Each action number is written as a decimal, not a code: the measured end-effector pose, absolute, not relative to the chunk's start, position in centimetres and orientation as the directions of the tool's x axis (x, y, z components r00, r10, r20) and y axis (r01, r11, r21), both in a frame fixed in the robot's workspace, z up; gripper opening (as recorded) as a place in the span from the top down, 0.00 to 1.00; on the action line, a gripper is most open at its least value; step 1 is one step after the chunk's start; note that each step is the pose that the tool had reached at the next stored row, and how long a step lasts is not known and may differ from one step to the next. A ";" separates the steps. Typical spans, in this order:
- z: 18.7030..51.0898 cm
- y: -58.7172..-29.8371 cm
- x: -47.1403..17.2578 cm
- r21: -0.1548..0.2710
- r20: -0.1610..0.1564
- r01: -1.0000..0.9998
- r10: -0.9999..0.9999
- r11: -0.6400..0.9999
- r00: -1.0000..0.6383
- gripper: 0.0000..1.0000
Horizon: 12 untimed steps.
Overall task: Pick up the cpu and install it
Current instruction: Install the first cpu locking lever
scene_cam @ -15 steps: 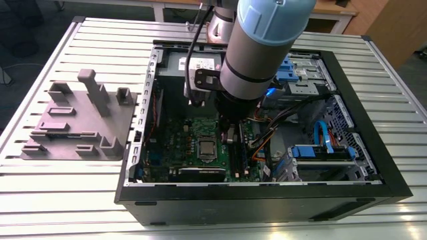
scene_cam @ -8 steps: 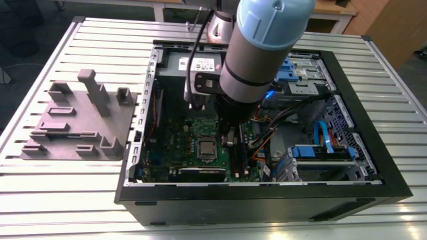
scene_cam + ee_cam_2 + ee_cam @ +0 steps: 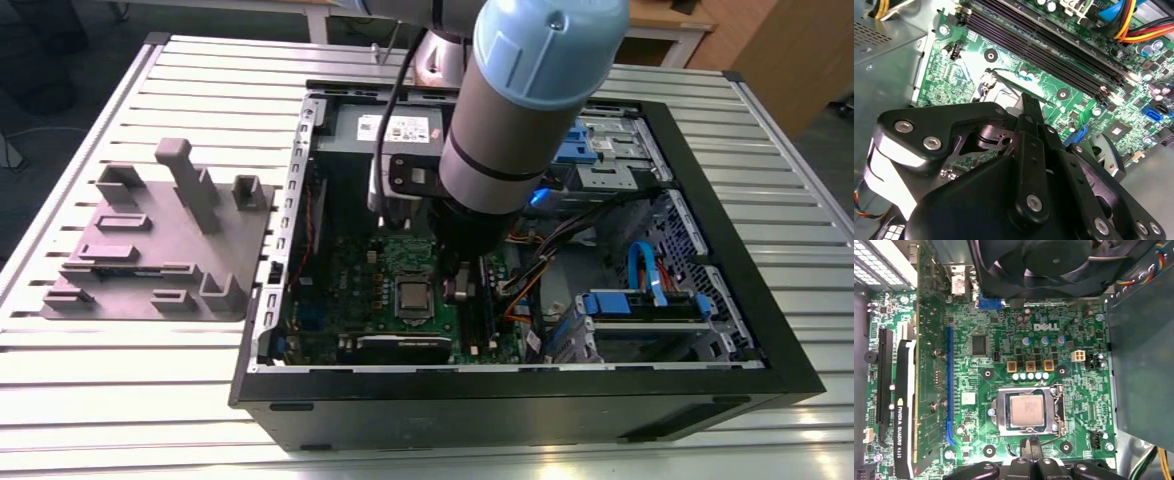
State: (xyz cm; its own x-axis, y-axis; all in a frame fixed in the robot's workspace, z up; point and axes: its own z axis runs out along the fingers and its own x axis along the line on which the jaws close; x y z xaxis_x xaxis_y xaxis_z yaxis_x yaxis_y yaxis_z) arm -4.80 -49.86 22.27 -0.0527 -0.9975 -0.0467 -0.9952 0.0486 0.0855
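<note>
light: bright overhead | glare: motherboard (image 3: 1019, 75); table (image 3: 200, 80) | focus: slightly soft

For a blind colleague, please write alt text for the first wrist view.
A silver cpu sits in its metal socket frame on a green motherboard, with the black gripper close beside the frame. A black fan hangs over the board's opposite side.

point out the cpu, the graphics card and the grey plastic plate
silvery square cpu (image 3: 1025, 410): first wrist view, middle of its metal top
long black graphics card (image 3: 904, 405): first wrist view, its upper edge
grey plastic plate with upright blocks (image 3: 134, 250): exterior view, flat base
</note>
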 end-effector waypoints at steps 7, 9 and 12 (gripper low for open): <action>21.9 -49.9 -4.7 0.088 -0.022 -0.995 -0.999 0.038 -0.040 0.90; 21.6 -49.9 -4.7 0.088 -0.016 -0.996 -0.999 0.034 -0.035 0.90; 21.4 -50.0 -4.7 0.088 -0.014 -0.996 -0.999 0.028 -0.029 0.90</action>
